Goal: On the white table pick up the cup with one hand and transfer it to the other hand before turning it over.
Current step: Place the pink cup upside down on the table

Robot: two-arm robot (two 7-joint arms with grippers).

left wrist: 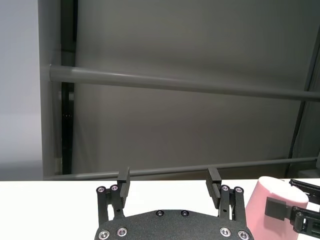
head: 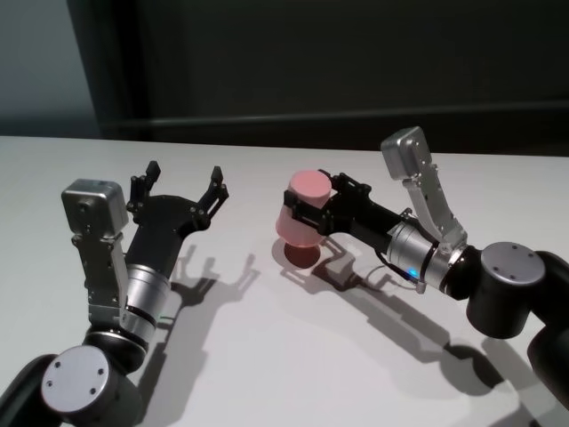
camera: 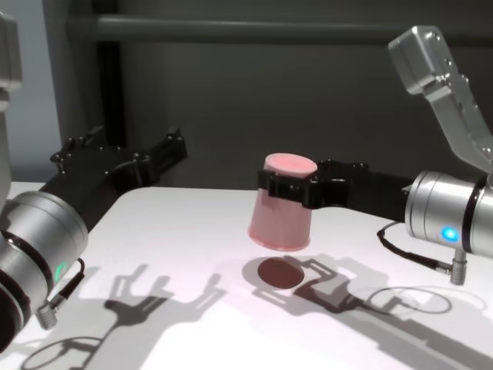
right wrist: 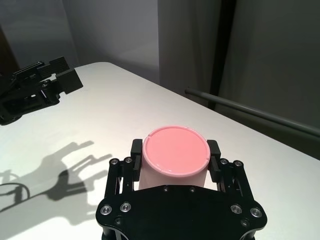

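A bare robot test room — a lab, by every sign.

The white table (head: 267,356) is plain and unmarked, and behind it stands a dark grey panelled wall (left wrist: 190,55) crossed by horizontal grey rails (left wrist: 175,82) — no household furniture, shelves or goods show in any view. Two metal-and-black robot arms reach over the tabletop, and hard overhead light throws their sharp shadows (camera: 162,304) onto it, as in a staged recording space.

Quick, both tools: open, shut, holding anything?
Left tool: open, empty, hovering above the white table beside the cup.
Right tool: shut on the pink cup, held clear of the table, base up.
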